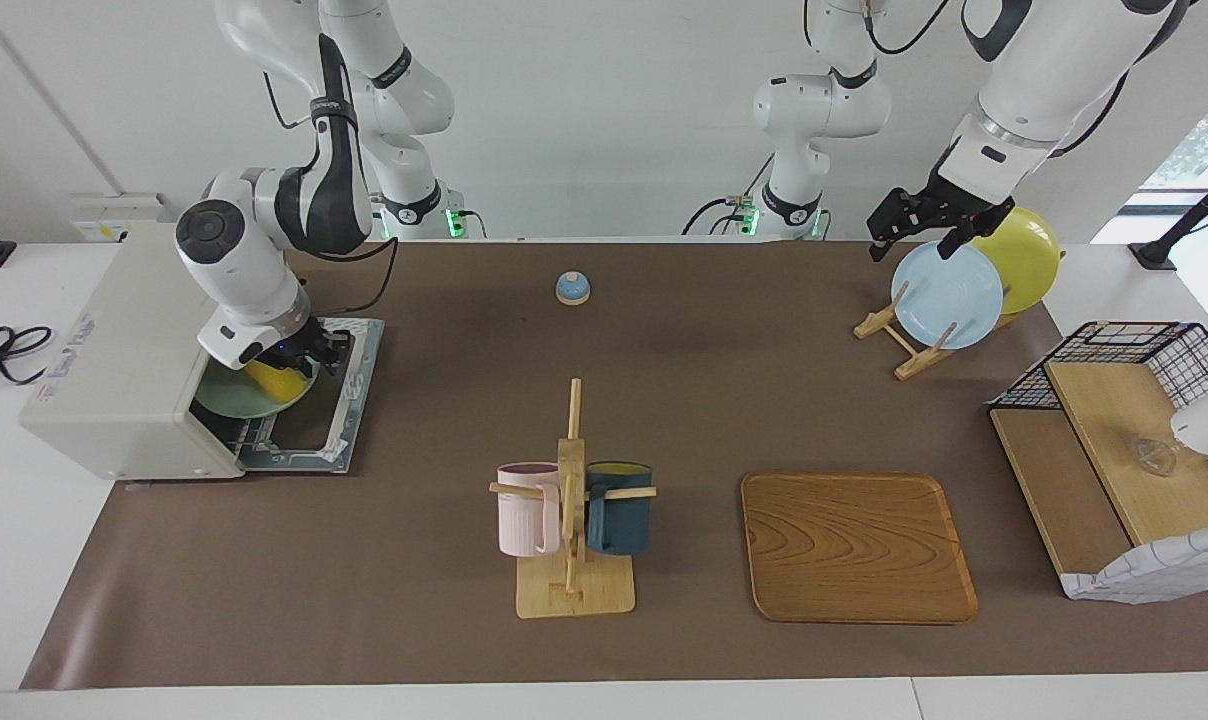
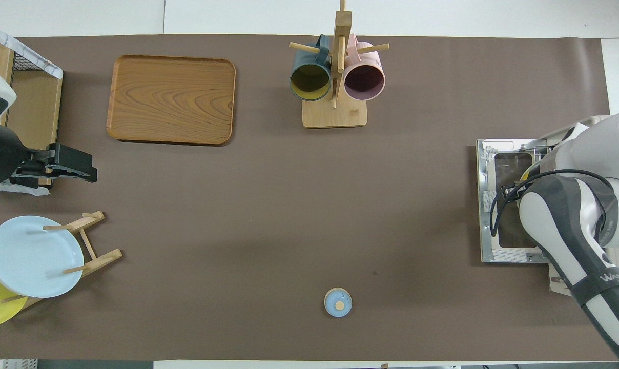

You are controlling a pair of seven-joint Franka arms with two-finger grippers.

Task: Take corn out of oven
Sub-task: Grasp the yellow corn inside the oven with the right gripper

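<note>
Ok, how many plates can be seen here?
3: light blue plate and yellow plate on the wooden rack; green plate in the open oven, under the corn. More may be hidden.

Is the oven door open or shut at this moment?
Open. The oven door lies folded down flat on the table in front of it, and the right pincer is over the door, just in front of the mouth, beside the corn.
</note>
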